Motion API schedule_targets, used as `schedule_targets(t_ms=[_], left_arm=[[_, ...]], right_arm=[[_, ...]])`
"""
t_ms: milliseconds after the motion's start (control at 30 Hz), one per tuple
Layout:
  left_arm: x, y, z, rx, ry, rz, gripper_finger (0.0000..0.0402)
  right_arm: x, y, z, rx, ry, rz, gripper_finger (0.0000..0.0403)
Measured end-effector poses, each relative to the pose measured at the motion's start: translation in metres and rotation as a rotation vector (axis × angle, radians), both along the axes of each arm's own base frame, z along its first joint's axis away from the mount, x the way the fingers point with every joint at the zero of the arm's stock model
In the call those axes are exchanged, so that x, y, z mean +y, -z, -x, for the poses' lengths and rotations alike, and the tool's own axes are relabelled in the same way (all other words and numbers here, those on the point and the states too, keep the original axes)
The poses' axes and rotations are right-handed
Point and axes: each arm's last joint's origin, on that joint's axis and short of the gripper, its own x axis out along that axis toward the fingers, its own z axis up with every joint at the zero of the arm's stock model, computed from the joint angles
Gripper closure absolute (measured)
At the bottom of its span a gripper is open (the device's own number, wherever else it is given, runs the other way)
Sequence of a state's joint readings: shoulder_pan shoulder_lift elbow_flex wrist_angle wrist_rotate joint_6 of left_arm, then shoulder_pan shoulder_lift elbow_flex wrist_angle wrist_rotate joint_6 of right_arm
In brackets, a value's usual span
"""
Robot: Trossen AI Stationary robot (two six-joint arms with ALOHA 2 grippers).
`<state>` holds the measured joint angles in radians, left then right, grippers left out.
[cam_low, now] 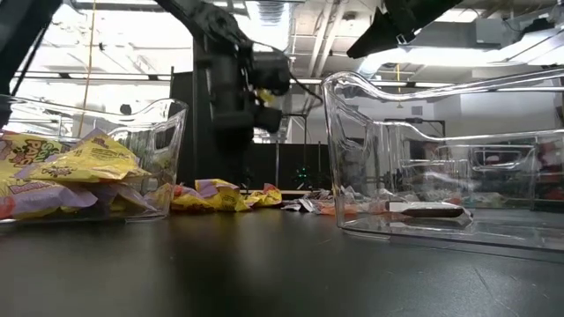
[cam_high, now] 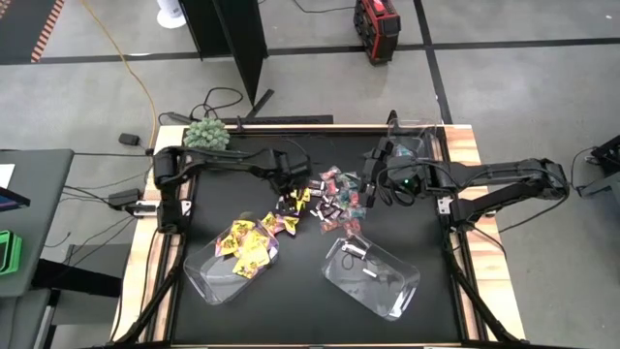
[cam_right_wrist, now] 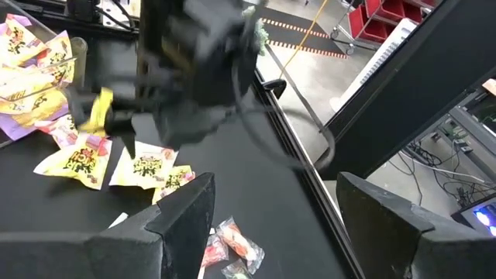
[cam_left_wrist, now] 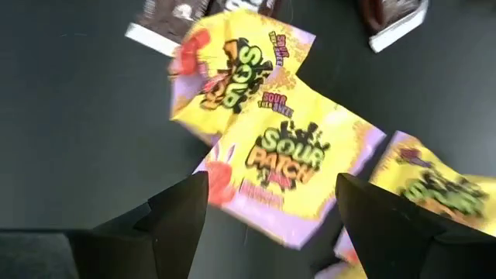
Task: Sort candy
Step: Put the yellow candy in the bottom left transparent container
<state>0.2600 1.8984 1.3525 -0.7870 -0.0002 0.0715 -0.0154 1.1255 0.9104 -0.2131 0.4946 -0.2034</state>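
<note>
My left gripper [cam_left_wrist: 267,213] is hanging, jaws wide, right over yellow packets [cam_left_wrist: 283,159] lying on the table [cam_high: 232,184]; my right gripper [cam_right_wrist: 271,225] is waiting, jaws wide too, beside the mixed candy [cam_high: 334,194]. The left bin [cam_high: 208,281] is holding yellow packets, the right bin [cam_high: 397,286] a dark bar [cam_high: 354,252].

I see yellow packets [cam_left_wrist: 288,159] with purple edges and green-and-orange lettering, dark brown bars [cam_left_wrist: 167,19] edged white, pink-and-teal wrappers [cam_right_wrist: 236,246], all on my black worktop [cam_high: 300,291].
</note>
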Motion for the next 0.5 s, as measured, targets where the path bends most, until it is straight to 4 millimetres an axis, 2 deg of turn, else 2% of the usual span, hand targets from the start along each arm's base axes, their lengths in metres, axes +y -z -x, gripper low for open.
schedule_targets(t_ms=[233, 333, 433, 500], left_arm=[[0.004, 0.027, -0.011, 0.017, 0.009, -0.017, 0.0125], [0.004, 0.031, -0.013, 0.029, 0.019, -0.022, 0.0129], [0.004, 0.031, -0.012, 0.038, 0.020, -0.024, 0.0153], [0.002, 0.029, -0.011, 0.043, 0.026, -0.025, 0.0184]], right_arm=[[0.000, 0.000, 0.000, 0.002, -0.002, 0.005, 0.0117], [0.000, 0.000, 0.000, 0.000, -0.003, 0.005, 0.0117], [0.000, 0.000, 0.000, -0.001, -0.002, 0.005, 0.0117], [0.000, 0.000, 0.000, -0.001, -0.002, 0.005, 0.0117]])
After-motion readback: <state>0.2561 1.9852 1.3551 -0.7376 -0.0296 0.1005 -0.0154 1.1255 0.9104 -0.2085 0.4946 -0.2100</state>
